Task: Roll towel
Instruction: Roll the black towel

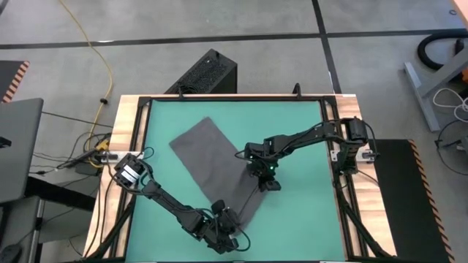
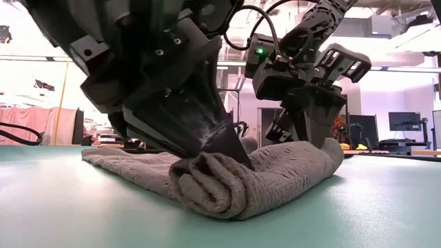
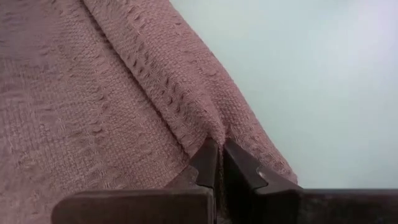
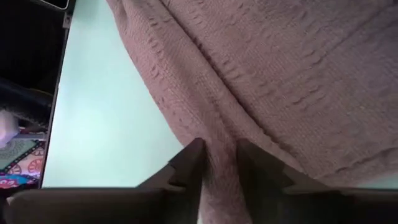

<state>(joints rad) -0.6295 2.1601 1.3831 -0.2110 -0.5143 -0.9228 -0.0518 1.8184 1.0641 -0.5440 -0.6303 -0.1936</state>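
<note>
Towel (image 2: 213,182) roll in low view only; left pincer (image 3: 214,163) clamping towel, right pincer (image 4: 217,168) ajar.

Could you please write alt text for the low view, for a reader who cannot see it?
A towel lies on a teal mat with its near end rolled; the left gripper pinches that roll, while the right gripper stands over the towel behind.

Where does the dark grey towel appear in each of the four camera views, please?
High view: the towel lies diagonally mid-mat, between both arms.
Low view: centre, its near end rolled, under both grippers.
Left wrist view: fills the left side, pinched by the left gripper.
Right wrist view: upper right, with the right gripper straddling a fold.
Shared landmark: the teal mat.
</note>
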